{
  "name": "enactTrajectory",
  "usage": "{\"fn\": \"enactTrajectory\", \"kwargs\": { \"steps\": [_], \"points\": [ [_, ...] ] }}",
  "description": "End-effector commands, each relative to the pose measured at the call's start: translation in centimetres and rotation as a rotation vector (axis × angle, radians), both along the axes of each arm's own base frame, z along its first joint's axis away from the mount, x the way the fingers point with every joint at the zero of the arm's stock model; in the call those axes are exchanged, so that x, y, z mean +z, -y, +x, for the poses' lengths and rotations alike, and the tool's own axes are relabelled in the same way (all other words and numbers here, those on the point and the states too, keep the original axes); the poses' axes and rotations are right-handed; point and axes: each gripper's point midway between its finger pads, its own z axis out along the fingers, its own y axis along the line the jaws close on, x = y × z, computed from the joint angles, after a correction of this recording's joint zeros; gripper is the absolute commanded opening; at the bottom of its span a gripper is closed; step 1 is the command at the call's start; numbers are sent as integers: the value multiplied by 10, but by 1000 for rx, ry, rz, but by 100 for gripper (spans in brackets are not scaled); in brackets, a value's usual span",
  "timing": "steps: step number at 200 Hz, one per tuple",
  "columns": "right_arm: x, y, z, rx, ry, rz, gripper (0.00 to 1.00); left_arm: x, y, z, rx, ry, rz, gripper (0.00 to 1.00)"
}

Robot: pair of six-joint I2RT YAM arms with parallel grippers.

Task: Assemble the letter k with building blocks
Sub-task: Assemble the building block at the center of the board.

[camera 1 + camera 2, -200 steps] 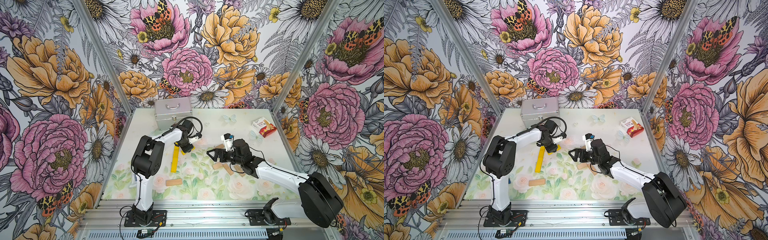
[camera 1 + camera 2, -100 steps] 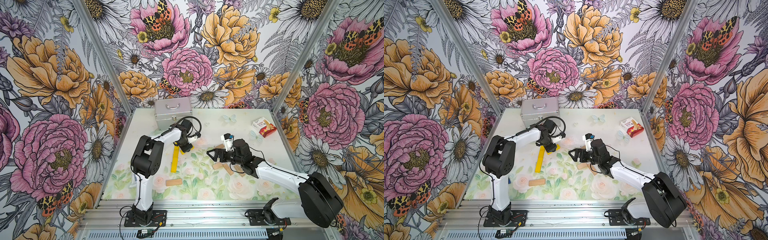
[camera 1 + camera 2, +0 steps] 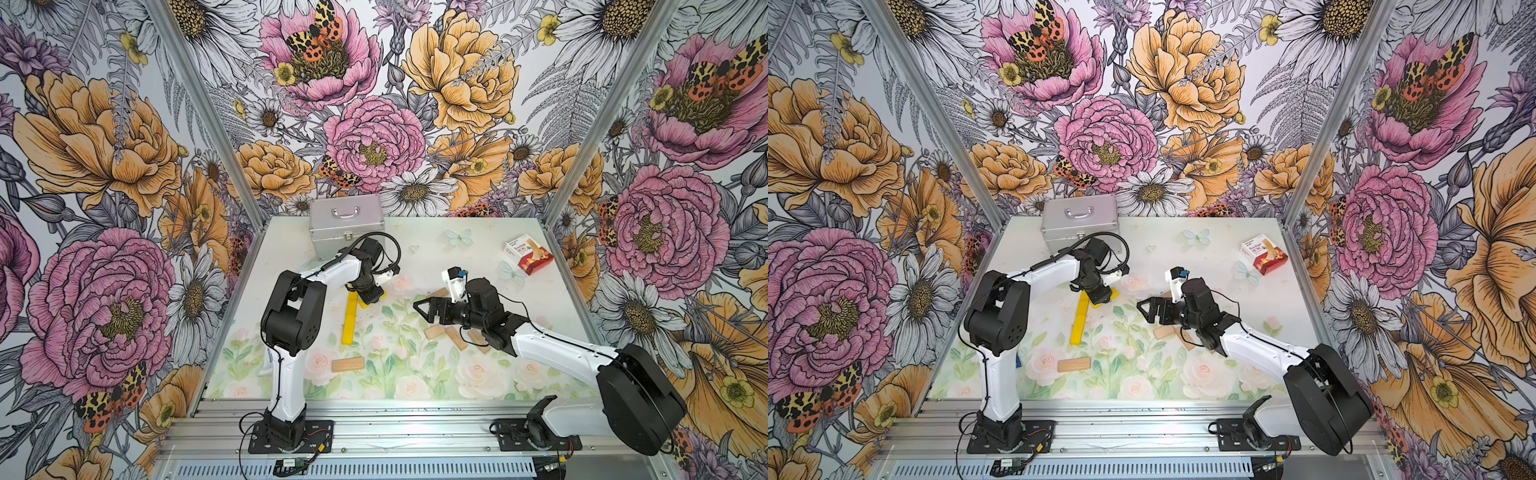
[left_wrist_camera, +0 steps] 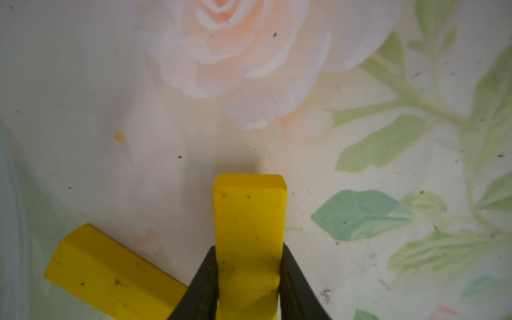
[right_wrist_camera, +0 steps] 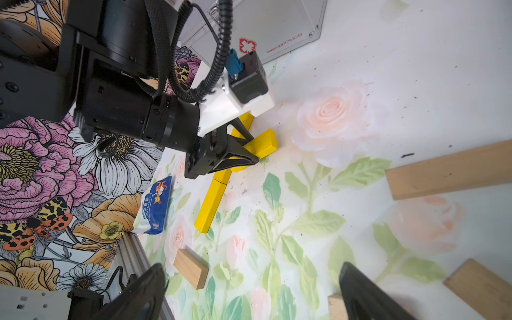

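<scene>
Lone wood block [image 3: 348, 364]: laid flat nearest the front edge of the table [image 3: 490, 232], apart from everything else.
Sachet [image 5: 153, 206]: blue and white, seen in the right wrist view against the rail at the table's left edge.
Wood blocks [image 3: 455, 337]: three pale bars are gathered right of centre, partly covered by the right arm. One more pale bar [image 3: 436, 293] is seen just beyond that arm's claw.
Right gripper [image 3: 426, 311]: its jaws are spread wide and nothing is held between them. It is poised low beside the pale bars and pointed toward the left arm.
Letter k [image 3: 350, 318]: so far a yellow stem, made of bars laid end to end and set left of centre, running near to far.
Left gripper [image 4: 249, 249]: clamped on a yellow block [image 4: 249, 216] by its long sides, at the stem's far end.
Yellow block: slanted off the stem toward the right. Whether it rests on the table cannot be told.
Silver case [image 3: 345, 226]: stood at the back, left of centre.
Carton [image 3: 528, 258]: red and white, set at the far right.
</scene>
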Motion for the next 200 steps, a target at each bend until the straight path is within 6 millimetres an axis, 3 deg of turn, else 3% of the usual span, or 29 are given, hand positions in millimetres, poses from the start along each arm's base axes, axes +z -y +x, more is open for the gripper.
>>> {"fn": "enactTrajectory", "kwargs": {
  "steps": [1,200],
  "points": [
    [6,-1,5,2,23,5,99,0,1,9,-7,16,-15,7],
    [8,-1,7,3,29,6,99,-16,-4,8,2,-13,13,7]
  ]
}}
